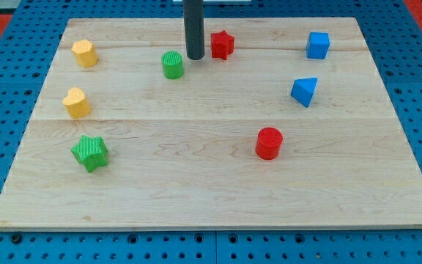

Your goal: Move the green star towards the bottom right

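Observation:
The green star [89, 152] lies on the wooden board [218, 198] at the view's lower left. My tip [195, 56] is near the view's top, between the green cylinder [172, 64] on its left and the red star [222, 45] on its right. It stands far up and to the right of the green star, touching neither neighbour that I can tell.
A yellow hexagon block [84, 53] and a yellow heart block [76, 102] sit at the left. A blue cube [317, 45] and a blue triangle [304, 91] sit at the right. A red cylinder [268, 142] stands right of centre.

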Robot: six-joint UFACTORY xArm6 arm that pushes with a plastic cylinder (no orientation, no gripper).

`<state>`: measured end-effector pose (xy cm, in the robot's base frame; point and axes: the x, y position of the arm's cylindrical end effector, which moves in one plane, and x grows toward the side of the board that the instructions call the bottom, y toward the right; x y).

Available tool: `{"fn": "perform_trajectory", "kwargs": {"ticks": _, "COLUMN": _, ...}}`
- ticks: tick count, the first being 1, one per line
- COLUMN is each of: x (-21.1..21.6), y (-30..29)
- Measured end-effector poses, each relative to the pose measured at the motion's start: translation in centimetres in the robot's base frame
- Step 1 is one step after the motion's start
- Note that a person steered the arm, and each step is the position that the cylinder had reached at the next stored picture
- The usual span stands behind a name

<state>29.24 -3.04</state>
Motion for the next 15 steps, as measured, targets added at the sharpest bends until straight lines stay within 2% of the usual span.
{"fn": "perform_trajectory", "kwargs": {"ticks": 1, "x": 0.4, "y": 0.2}}
{"fn": "perform_trajectory", "kwargs": {"ticks": 2, "x": 3.7, "y": 1.4}}
{"fn": "perform_trajectory", "kwargs": {"ticks": 3, "x": 9.5, "y": 1.6}}
{"fn": "perform_trajectory", "kwargs": {"ticks": 4, "x": 13.2, "y": -6.0}}
{"fn": "perform_trajectory", "kwargs": {"ticks": 5, "x": 16.1, "y": -7.5}}
{"fn": "perform_trajectory", "kwargs": {"ticks": 7, "x": 16.5, "y": -8.5}}
{"fn": "perform_trajectory", "kwargs": {"ticks": 10, "x": 20.4, "y": -21.6}}
{"fn": "perform_trajectory", "kwargs": {"ticks": 11, "x": 22.4, "y": -16.2}}
{"fn": "perform_trajectory", "kwargs": {"ticks": 12, "x": 22.6, "y": -4.2}}
{"fn": "perform_trajectory", "kwargs": {"ticks": 14, "x": 25.8, "y": -7.7}}
{"fn": "perform_trajectory", "kwargs": {"ticks": 15, "x": 28.8, "y": -1.6}}
